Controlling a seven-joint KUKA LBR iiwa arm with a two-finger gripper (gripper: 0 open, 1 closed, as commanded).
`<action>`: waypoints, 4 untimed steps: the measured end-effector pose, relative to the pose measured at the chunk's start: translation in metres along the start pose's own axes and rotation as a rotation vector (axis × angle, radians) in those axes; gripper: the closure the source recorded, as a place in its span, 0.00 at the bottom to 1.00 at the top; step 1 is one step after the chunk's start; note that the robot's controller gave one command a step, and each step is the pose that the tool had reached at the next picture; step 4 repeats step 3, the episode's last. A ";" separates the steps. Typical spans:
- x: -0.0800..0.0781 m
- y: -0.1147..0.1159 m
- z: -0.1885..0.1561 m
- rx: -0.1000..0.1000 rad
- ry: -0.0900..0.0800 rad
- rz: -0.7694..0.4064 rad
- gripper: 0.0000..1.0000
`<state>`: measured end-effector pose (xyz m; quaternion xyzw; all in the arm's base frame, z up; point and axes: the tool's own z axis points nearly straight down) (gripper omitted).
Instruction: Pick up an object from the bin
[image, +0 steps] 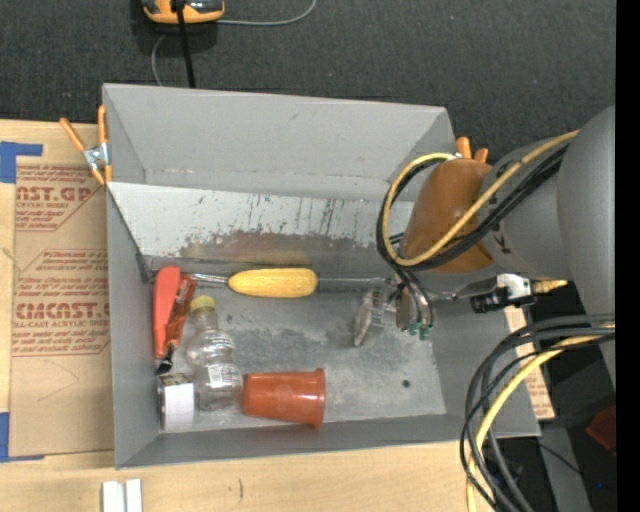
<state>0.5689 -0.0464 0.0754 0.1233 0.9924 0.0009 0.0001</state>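
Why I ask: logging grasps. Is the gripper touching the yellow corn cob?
Apart: camera view shows bare bin floor between gripper and corn cob.

Cardboard sheet (55, 290) left of bin: red print in repeated blocks.
- Upper block, large letters, start cut off: "CAST.GP".
- Lower block, large letters: "CIACAST", last characters unclear.
- Small line under lower block: "...LL-CAST ACRYLIC SHEET", first letters unclear.
- Other small red lines under each block: too small to read.

White label (178, 403) on clear plastic bottle (212, 362), bin's lower left corner: no legible print.
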 end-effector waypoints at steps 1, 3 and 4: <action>0.001 0.000 -0.022 -0.001 0.001 0.000 1.00; -0.001 0.001 -0.044 -0.001 -0.001 0.000 1.00; -0.001 0.001 -0.044 -0.001 -0.001 0.000 1.00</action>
